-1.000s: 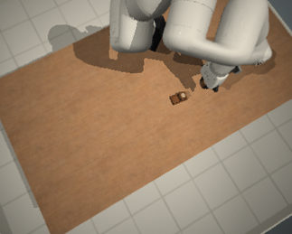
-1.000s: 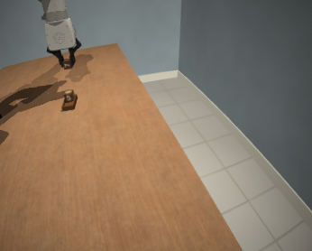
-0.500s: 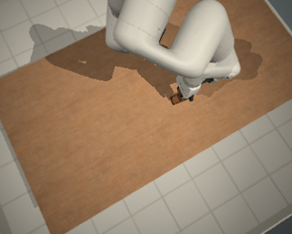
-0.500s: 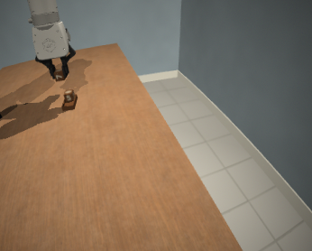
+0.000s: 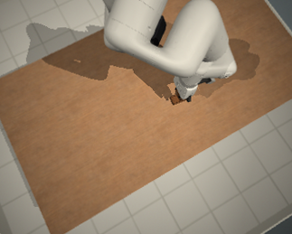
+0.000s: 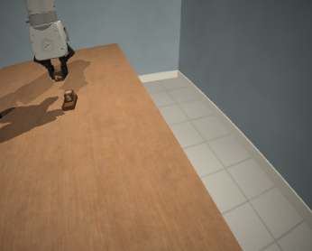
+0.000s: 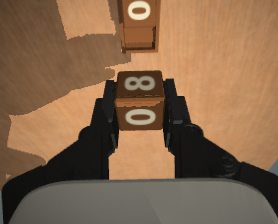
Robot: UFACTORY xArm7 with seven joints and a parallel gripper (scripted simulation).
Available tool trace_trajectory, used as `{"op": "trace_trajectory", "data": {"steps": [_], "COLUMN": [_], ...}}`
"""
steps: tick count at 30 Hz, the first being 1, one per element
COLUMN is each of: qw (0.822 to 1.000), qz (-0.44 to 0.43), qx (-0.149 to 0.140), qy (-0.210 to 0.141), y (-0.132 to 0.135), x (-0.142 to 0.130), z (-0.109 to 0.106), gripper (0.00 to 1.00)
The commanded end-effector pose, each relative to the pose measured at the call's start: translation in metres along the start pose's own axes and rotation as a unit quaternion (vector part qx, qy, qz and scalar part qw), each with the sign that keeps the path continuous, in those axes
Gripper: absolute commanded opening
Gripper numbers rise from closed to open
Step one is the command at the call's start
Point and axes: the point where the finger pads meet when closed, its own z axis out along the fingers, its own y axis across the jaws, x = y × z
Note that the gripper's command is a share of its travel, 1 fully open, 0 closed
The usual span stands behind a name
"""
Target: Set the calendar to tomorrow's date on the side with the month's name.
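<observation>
My gripper (image 5: 184, 98) (image 6: 59, 76) (image 7: 140, 94) is shut on a brown cube (image 6: 58, 75) (image 7: 140, 100). The wrist view shows its faces 8 and 0, both lying sideways; its digit in the exterior view is too small to read surely. The cube is held off the tray. The brown tray (image 5: 174, 100) (image 6: 68, 107) (image 7: 156, 41) holds the other cube (image 6: 68, 96) (image 7: 139, 11), which shows what looks like a 5 in the exterior view and a 0 in the wrist view. The tray's part nearest my gripper in the wrist view holds no cube. The gripper hides part of the tray in the top view.
The arm (image 5: 185, 48) reaches over the wooden table (image 5: 95, 143) (image 6: 113, 181) and casts broad shadows around the tray. The table's long edge runs to the right of the tray in the exterior view, above a tiled floor (image 6: 212, 153).
</observation>
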Motion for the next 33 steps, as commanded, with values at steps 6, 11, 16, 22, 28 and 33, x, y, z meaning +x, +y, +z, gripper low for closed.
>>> {"op": "trace_trajectory", "data": {"steps": [6, 11, 16, 22, 28, 33], "qw": [1.0, 1.0, 1.0, 1.0, 1.0, 1.0], "qz": [0.0, 0.0, 0.0, 0.0, 0.0, 0.0], "qx": [-0.001, -0.001, -0.001, -0.001, -0.001, -0.001], "qy": [0.001, 0.001, 0.001, 0.001, 0.001, 0.001], "y": [0.001, 0.001, 0.001, 0.001, 0.001, 0.001], "x": [0.001, 0.0, 0.0, 0.0, 0.0, 0.0], "z": [0.013, 0.021, 0.037, 0.054, 0.06, 0.062], "gripper": [0.29, 0.29, 0.29, 0.29, 0.29, 0.29]}}
